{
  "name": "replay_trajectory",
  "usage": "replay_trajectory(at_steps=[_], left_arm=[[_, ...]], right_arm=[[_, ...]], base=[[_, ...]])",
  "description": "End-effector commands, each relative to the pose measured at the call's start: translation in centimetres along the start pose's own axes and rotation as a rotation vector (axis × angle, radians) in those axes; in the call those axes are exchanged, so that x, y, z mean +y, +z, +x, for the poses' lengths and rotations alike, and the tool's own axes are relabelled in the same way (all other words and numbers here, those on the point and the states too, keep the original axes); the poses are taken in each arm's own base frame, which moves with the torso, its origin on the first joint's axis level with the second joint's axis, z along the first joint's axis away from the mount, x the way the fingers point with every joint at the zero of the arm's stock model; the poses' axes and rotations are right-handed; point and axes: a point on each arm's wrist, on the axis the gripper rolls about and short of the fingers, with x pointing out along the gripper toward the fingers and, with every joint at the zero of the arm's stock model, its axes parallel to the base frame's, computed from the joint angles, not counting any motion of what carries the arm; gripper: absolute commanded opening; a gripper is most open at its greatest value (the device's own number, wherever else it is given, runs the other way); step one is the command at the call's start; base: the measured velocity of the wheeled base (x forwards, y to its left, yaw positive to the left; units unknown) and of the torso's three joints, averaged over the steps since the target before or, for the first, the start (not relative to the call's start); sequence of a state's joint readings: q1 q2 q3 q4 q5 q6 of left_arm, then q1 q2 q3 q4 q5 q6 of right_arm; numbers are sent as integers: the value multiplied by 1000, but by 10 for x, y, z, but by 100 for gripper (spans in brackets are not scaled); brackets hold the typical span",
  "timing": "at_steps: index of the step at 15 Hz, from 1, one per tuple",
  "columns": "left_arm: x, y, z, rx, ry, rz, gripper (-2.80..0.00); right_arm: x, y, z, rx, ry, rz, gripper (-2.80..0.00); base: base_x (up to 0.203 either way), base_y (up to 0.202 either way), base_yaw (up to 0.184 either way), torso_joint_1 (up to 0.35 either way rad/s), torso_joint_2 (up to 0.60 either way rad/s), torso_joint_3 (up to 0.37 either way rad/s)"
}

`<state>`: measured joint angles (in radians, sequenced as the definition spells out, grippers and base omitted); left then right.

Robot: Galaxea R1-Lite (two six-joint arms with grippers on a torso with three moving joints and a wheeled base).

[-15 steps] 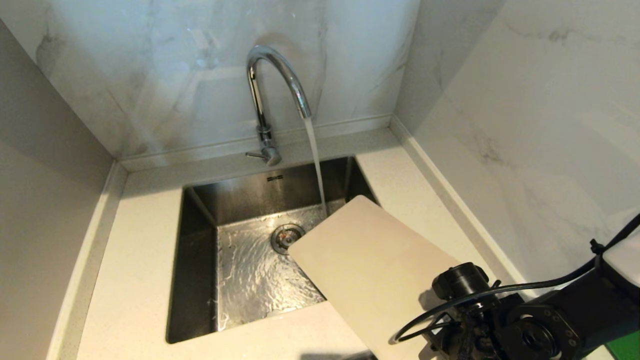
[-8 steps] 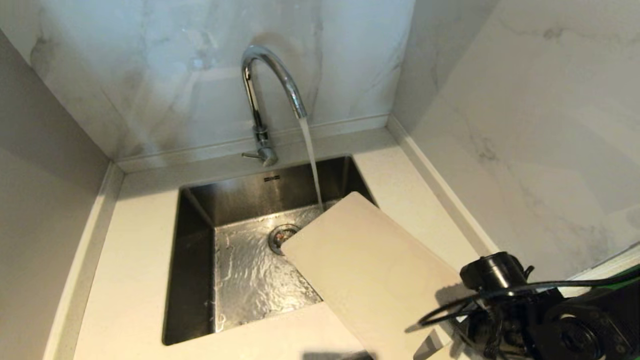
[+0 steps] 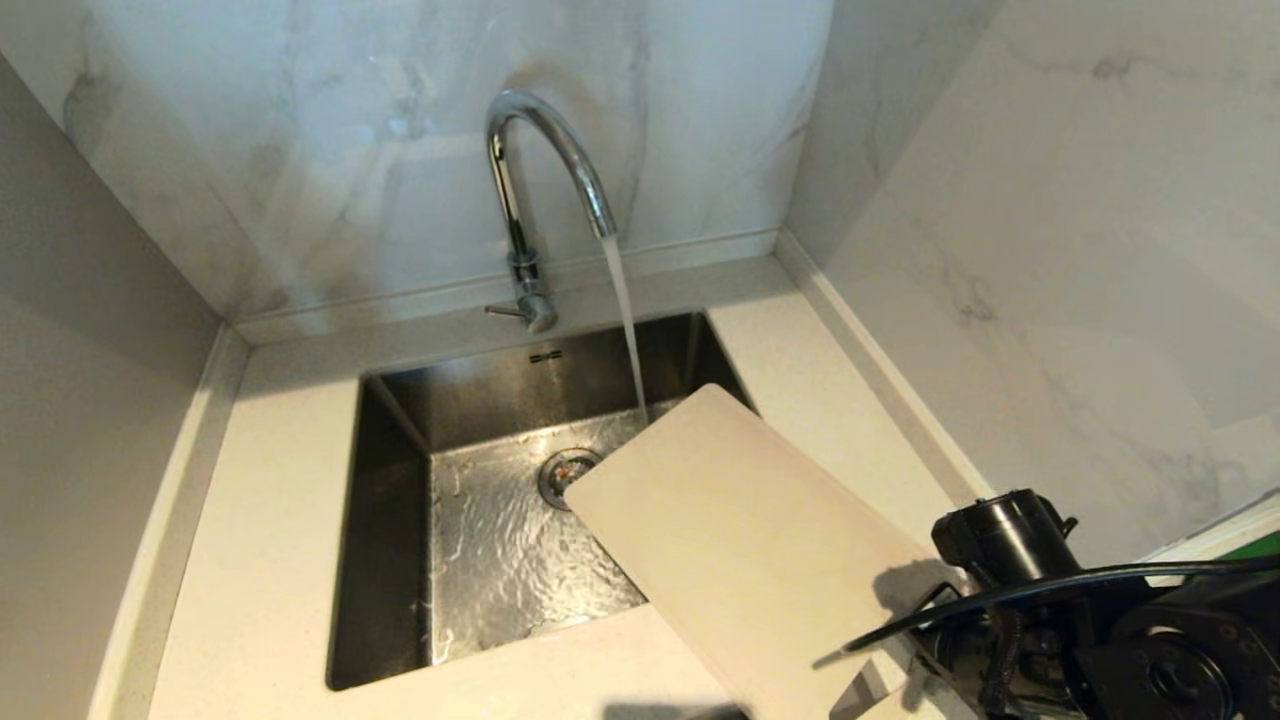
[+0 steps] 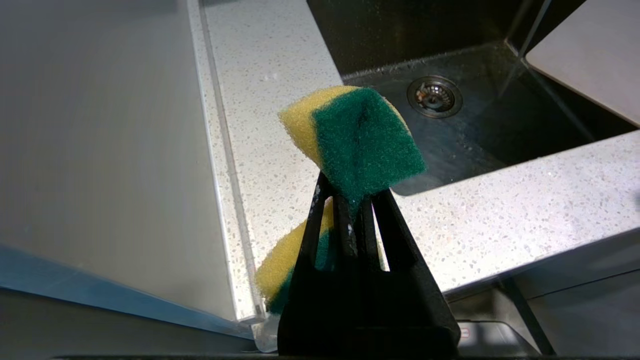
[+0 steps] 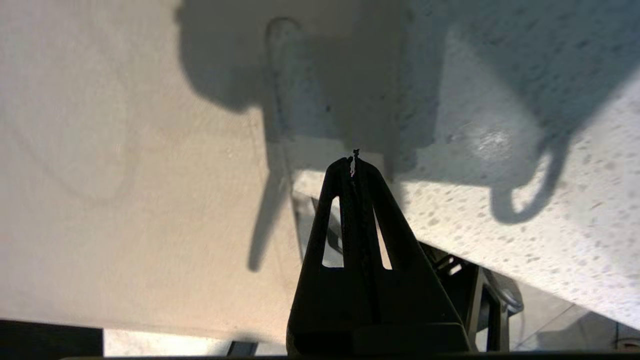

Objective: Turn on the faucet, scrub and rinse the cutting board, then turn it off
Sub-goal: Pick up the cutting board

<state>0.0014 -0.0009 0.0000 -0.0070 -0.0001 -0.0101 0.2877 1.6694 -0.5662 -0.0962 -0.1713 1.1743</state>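
The chrome faucet (image 3: 517, 190) runs, and its stream (image 3: 625, 320) falls into the sink just past the far corner of the cutting board (image 3: 740, 540). The pale board lies slanted, its far end over the sink's right front corner and its near end on the counter. My right arm (image 3: 1010, 545) hangs over the board's near right end. In the right wrist view the right gripper (image 5: 354, 159) is shut and empty above the board (image 5: 125, 175) and the counter beside it. My left gripper (image 4: 352, 192), outside the head view, is shut on a yellow-green sponge (image 4: 360, 140).
The steel sink (image 3: 400, 420) has a wet floor and a drain (image 3: 568, 470). The faucet's lever (image 3: 505, 311) points left. Marble walls close in at the back and right. The speckled counter (image 3: 280, 520) runs round the sink. A green object (image 3: 1262, 545) shows at the right edge.
My right arm has drawn back to the right, off more of the board. The board lies where it was and the water keeps running. The whole view shifted slightly.
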Motion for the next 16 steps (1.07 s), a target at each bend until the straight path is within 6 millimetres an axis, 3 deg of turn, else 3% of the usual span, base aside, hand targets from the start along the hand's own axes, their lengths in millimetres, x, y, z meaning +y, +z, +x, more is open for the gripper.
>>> replay_trajectory(at_steps=[1, 16], left_arm=[[0, 0, 0, -1, 1, -1, -280], [0, 0, 0, -1, 2, -1, -280]], right_arm=[[0, 0, -1, 2, 7, 7, -280], [-6, -6, -6, 109, -27, -13, -280]], base=[[0, 0, 0, 0, 0, 0], [0, 0, 0, 0, 0, 0]])
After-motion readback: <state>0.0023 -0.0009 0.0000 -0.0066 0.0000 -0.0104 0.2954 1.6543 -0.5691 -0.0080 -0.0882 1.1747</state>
